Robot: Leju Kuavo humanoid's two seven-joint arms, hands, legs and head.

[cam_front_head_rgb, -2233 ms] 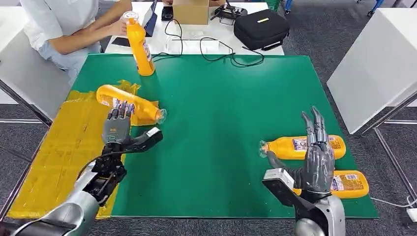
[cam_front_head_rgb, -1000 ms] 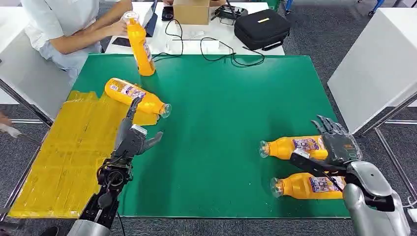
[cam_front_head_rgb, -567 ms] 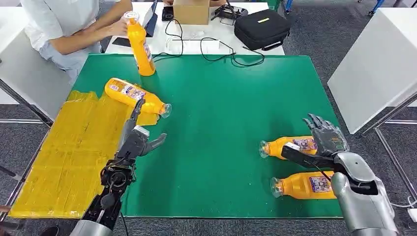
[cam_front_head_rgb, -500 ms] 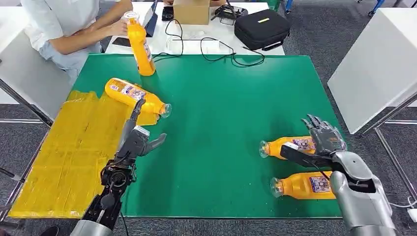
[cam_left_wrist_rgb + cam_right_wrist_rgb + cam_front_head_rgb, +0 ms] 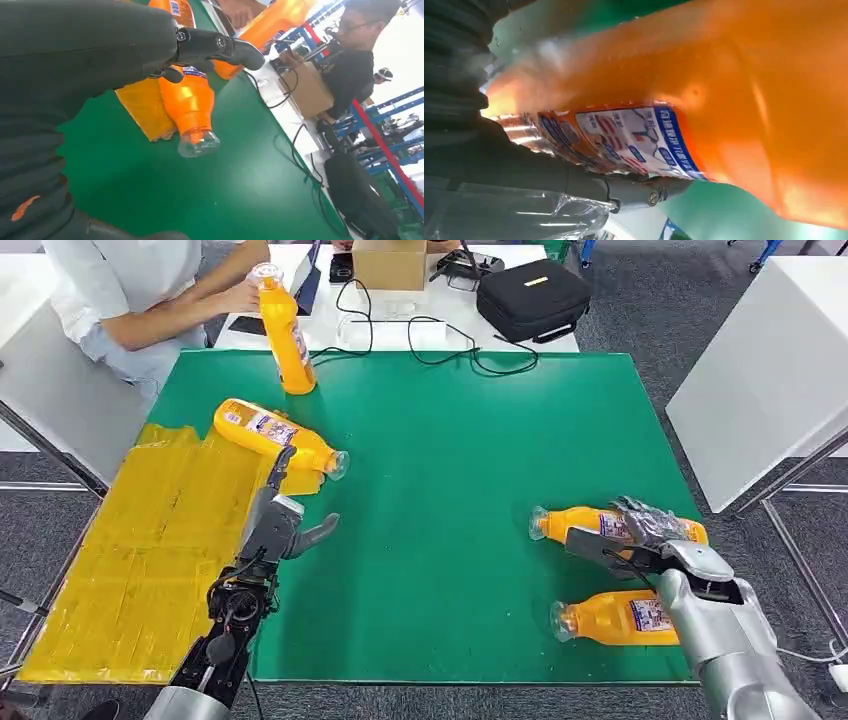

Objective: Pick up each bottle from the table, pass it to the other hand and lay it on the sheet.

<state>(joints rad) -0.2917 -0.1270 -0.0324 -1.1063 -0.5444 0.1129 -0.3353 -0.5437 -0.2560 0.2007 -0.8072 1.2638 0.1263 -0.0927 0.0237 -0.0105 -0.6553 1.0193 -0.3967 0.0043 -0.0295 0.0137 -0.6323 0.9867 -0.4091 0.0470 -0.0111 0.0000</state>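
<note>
Bottle point(image 5: 585, 524) lying on green table point(image 5: 450, 450), right hand point(image 5: 645, 528) over it, grip unclear. Left hand point(image 5: 278, 522) empty, fingers spread, near another bottle point(image 5: 275, 435) lying partly on yellow sheet point(image 5: 140, 550).

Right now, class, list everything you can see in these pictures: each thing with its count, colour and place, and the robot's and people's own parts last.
Bottles: four, orange. One lies on the sheet's far corner; one stands at the mat's far edge; two lie on the mat's right side, the farther one under the right hand, the nearer one beside that arm.
Sheet: one, yellow, on the table's left side.
Mat: one, green, covering the table.
Case: one, black, on the white table behind.
Box: one, brown cardboard, same table.
Cables: black, same table.
People: at least three; one, white top, far left, hand on the standing bottle.
Left hand: grey, fingers apart, holding nothing.
Right hand: grey, over the farther bottle; grip unclear.
</note>
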